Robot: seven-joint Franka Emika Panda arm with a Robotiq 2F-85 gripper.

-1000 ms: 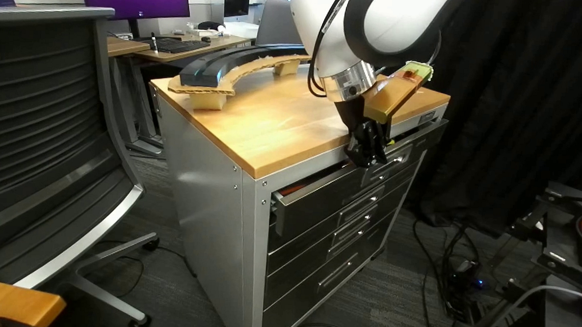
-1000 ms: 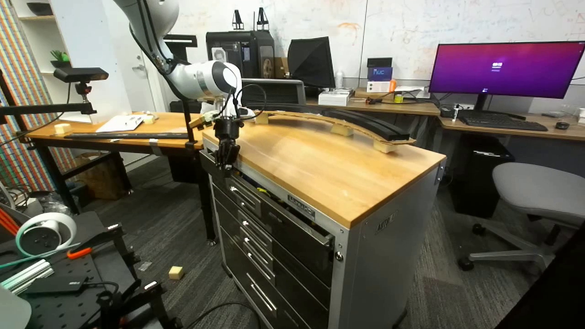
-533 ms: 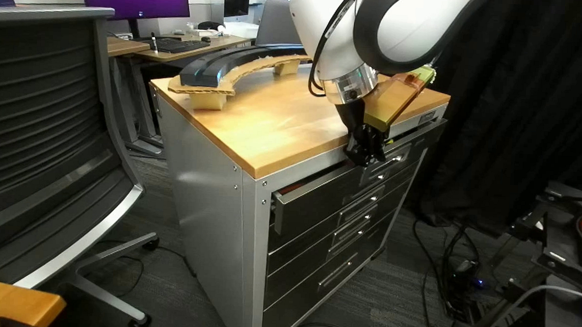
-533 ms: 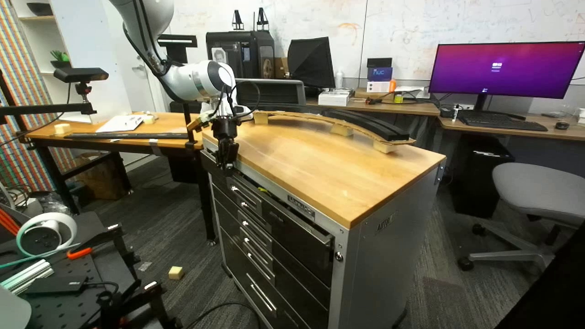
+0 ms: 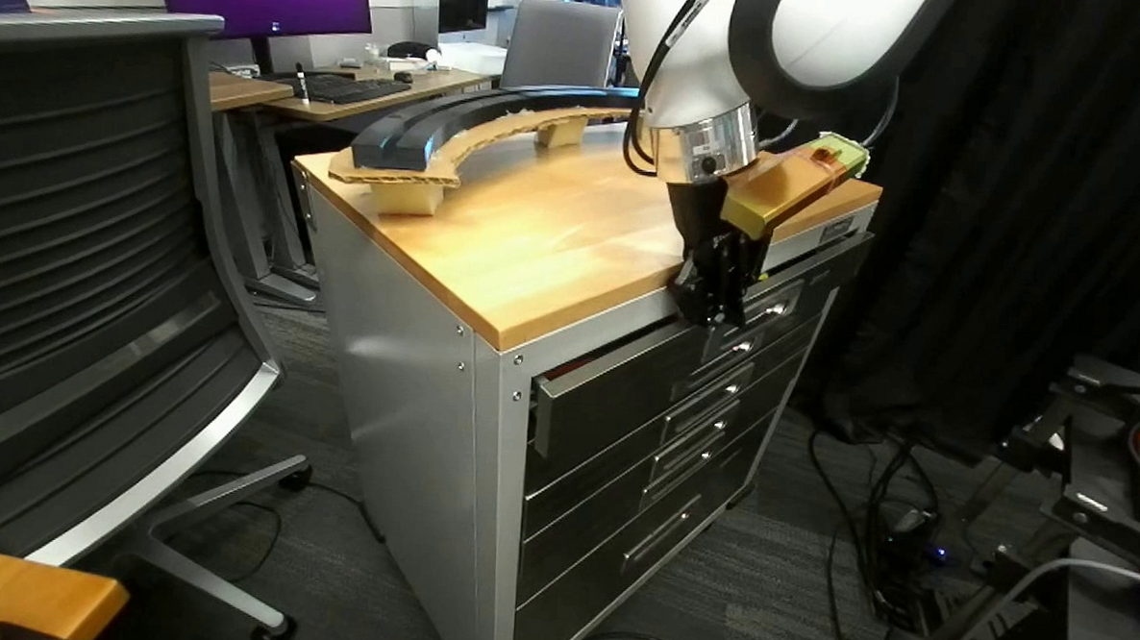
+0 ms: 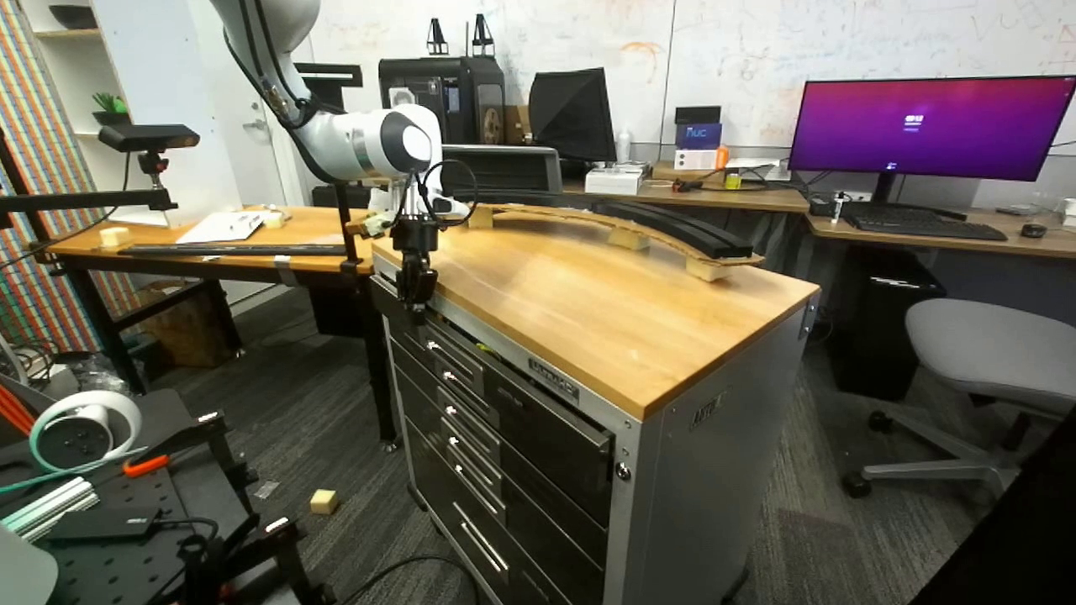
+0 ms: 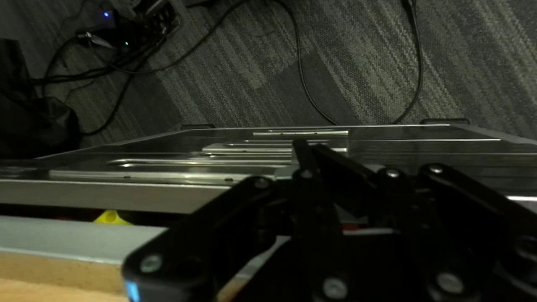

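Fingers (image 7: 342, 165) closed, front of ajar top drawer (image 6: 530, 416) v. nr, contact unclr.

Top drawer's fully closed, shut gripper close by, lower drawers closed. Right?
Not closed: the top drawer stands partly open; the wrist view shows a yellow thing inside through the gap. The shut gripper is indeed close by, and the lower drawers are closed.

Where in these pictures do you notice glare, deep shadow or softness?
In an exterior view, pale glare spreads over the wooden top, and the black curtain loses most detail; in the wrist view, light is dim, the drawer handles glint, and the jaws look almost black and slightly soft.
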